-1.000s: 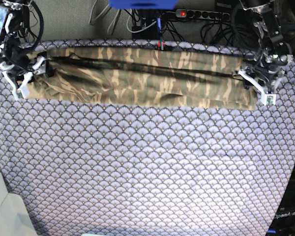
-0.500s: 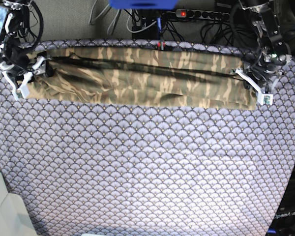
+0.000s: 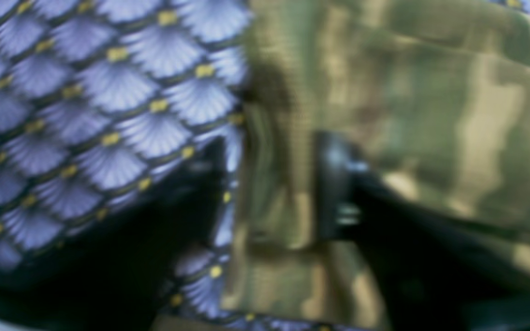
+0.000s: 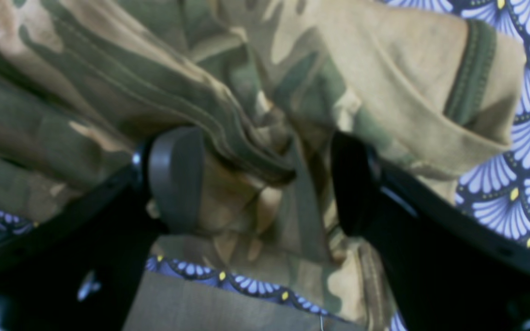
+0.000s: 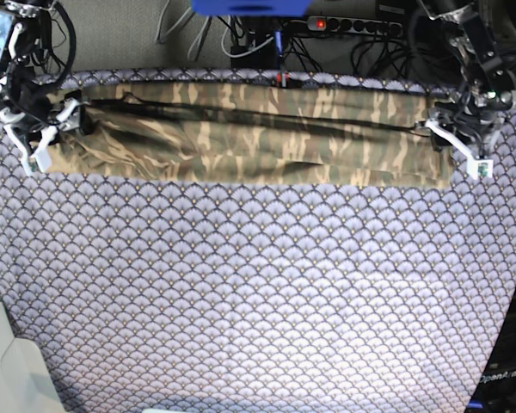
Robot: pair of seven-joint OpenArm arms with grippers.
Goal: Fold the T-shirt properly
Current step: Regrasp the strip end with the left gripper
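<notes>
The tablecloth (image 5: 258,292) carries the T-shirt (image 5: 249,138), a long band along its far edge. Right gripper (image 4: 265,184) gapes wide around bunched cloth; left gripper (image 3: 269,193) straddles the opposite hem, parted.

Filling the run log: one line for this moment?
T-shirt: long band, table's far edge | left gripper: at its end | right gripper: open, straddling bunched end

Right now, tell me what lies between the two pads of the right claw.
In the right wrist view, bunched folds of the T-shirt fill the gap between the right claw pads; the patterned tablecloth shows beside the cloth.
</notes>
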